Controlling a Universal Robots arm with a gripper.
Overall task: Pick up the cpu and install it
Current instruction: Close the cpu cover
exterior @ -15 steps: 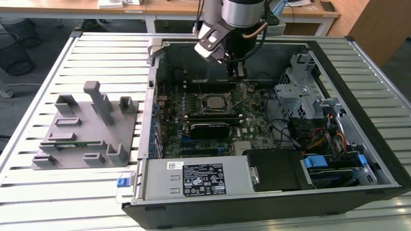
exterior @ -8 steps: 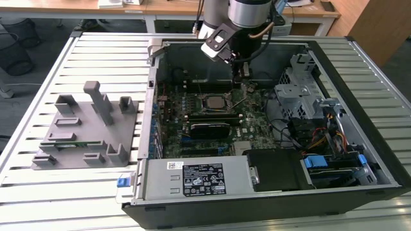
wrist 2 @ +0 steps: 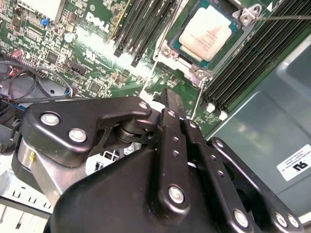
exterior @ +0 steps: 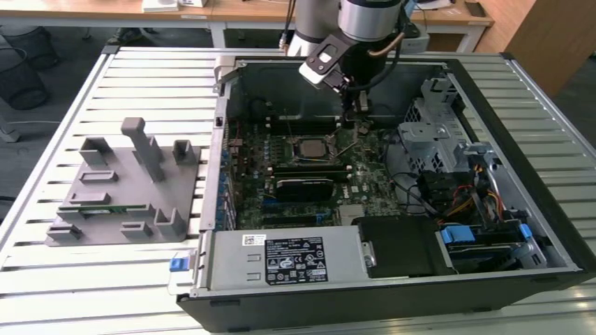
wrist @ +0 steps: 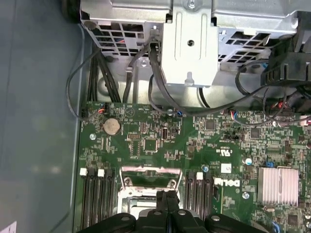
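Inside the open case, the gripper (wrist: 167, 195), its 2 fingers pressed together on nothing, hangs over the motherboard (wrist: 160, 131). The cpu (wrist 2: 208, 35) lies in the socket (wrist 2: 192, 72) just ahead of the fingertips, below and apart from them. Likely light, stiff, slick-topped and fragile underneath, it is best pinched by 2 opposite edges.

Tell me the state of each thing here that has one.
tool: shut, holding nothing.
cpu: lying in the socket, ungripped.
socket lever: unlatched, swung out.
computer case: side open.
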